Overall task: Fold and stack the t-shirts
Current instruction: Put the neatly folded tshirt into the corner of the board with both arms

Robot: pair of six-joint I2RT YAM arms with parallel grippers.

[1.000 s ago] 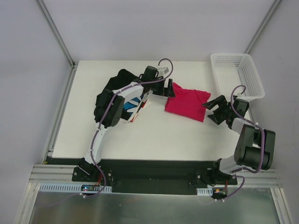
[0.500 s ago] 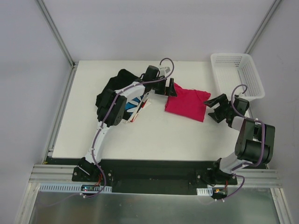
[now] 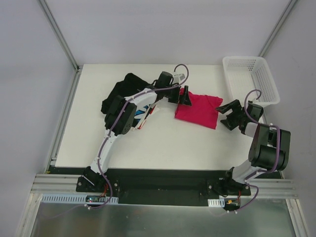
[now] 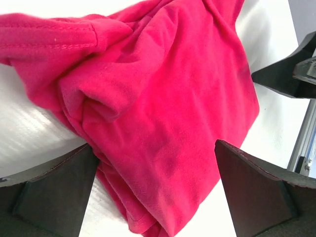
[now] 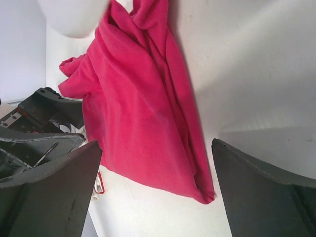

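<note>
Partly, left arm (image 3: pixel 140 96) hides black tee (image 3: pixel 121 88); left claw (image 3: pixel 181 97), right claw (image 3: pixel 226 114) gape at pink tee (image 3: pixel 200 111).

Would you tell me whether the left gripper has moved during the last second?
Yes: the left gripper shifted rightward toward the white basket, further over the pink t-shirt.

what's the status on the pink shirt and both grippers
Left gripper open, straddling the pink shirt. Right gripper open, empty, beside it. Shirt rumpled on the table, nothing in the way.
</note>
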